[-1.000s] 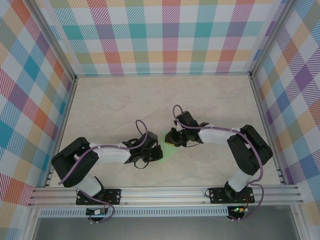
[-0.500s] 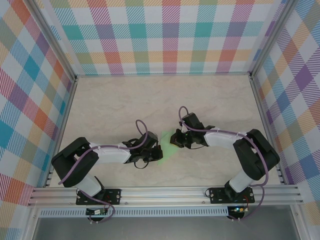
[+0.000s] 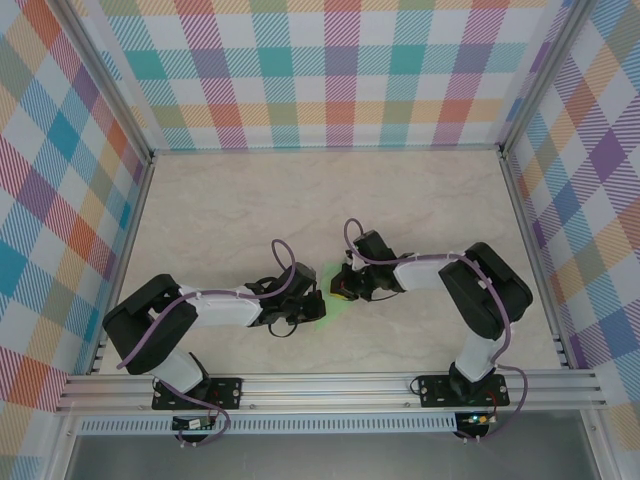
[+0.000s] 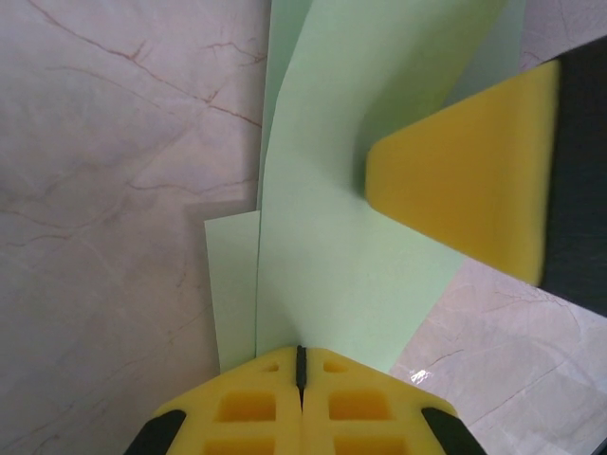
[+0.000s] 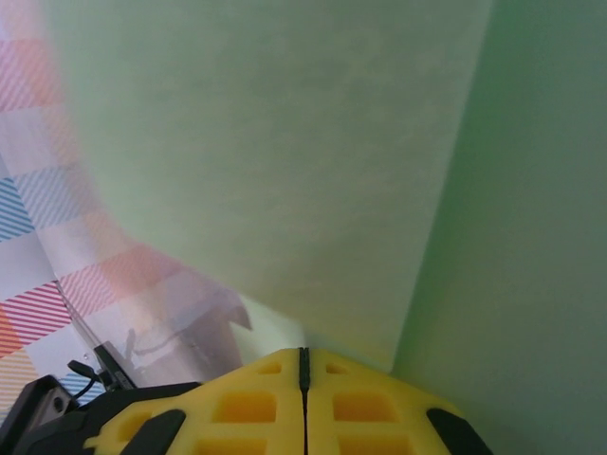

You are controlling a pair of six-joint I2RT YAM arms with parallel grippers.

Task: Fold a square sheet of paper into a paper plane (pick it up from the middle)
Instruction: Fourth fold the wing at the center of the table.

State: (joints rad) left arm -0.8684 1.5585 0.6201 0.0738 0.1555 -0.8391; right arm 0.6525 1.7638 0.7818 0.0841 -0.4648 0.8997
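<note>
The paper (image 4: 332,227) is mint-green, claw pads (image 4: 256,408) yellow, table (image 3: 250,200) cream-veined, walls (image 3: 340,70) pastel plaid.

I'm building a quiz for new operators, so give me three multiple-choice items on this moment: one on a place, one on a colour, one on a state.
1. Where on the table does the sheet of paper lie?
A at the back wall
B around the middle
C at the left rail

2. What colour are the fingers of the left gripper?
A blue
B white
C yellow

3. How does the left gripper stand?
A wide open above the sheet of paper
B shut on its edge
C shut, clear of it

Right letters:
1 B: the top view shows the green at mid-table.
2 C: the left wrist view shows yellow fingers.
3 B: the jaws meet, with the paper's edge running in between them.
</note>
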